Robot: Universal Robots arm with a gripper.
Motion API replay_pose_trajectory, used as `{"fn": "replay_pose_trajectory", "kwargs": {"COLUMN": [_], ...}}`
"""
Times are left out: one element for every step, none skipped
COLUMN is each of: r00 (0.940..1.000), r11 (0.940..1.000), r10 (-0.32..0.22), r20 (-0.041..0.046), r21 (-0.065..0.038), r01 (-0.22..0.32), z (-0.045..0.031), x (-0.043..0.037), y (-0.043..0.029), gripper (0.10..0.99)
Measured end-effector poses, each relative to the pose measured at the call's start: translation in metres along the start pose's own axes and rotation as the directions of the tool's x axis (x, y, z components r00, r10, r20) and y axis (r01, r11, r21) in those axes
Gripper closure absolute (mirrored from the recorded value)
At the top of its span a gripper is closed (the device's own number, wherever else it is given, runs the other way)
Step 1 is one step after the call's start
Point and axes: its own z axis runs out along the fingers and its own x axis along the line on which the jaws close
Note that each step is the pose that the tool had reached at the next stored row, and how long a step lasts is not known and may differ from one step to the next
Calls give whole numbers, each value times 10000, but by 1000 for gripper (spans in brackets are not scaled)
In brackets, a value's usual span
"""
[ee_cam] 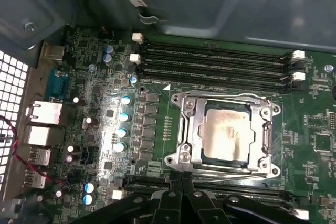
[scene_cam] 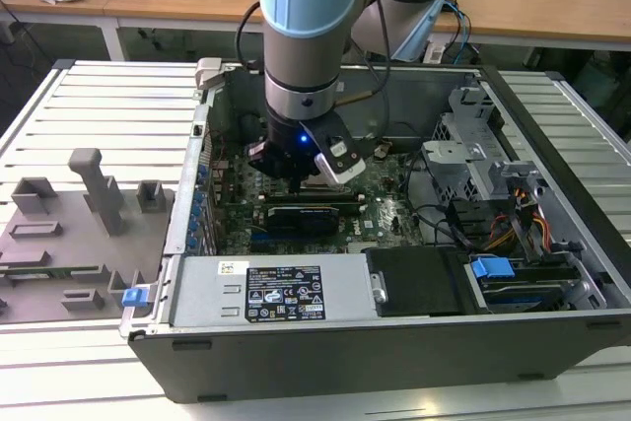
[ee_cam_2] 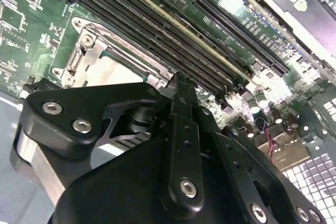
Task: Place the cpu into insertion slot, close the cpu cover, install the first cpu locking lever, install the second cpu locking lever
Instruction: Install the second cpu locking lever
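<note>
Off to the exterior view's left, outside the case, you have a grey fixture tray that plays no part right now. Moving right into the open computer case, the gripper hangs low over the motherboard, just beyond the black expansion card.

What matters for you is the offset. In the first wrist view the gripper's fingertips sit together with nothing visible between them, just off one edge of the insertion slot, near its corner. The socket lies ahead of the fingers, towards the long memory slots, which run parallel to that near edge.

The cpu is already seated in the slot, and the cpu cover appears to lie flat around it, its silver frame bordering the pale chip.

Further right in the exterior view stands the metal drive cage, well apart from the work.

Be wary of what you cannot see. The arm hides the socket in the exterior view, and the gripper body blocks most of it in the second wrist view. I cannot tell whether either locking lever is latched.
</note>
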Motion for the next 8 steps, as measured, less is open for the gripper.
{"fn": "replay_pose_trajectory", "kwargs": {"r00": [10000, 10000, 10000, 10000, 10000, 10000, 10000, 10000], "r11": [10000, 10000, 10000, 9999, 9999, 9997, 9997, 9995], "r10": [0, -1, -1, -1, 1, 2, 0, 1], "r20": [3, 6, 6, 9, 13, 22, 26, 35], "r21": [-26, -45, -61, -104, -153, -225, -262, -302], "r01": [0, 1, 1, 1, -1, -1, 1, 0], "z": [10, 23, 32, 43, 49, 66, 83, 94], "x": [5, 7, 11, 14, 16, 18, 20, 34], "y": [-5, -7, -10, -13, -14, -16, -26, -32], "gripper": [980, 980, 980, 980, 980, 980, 980, 980]}}
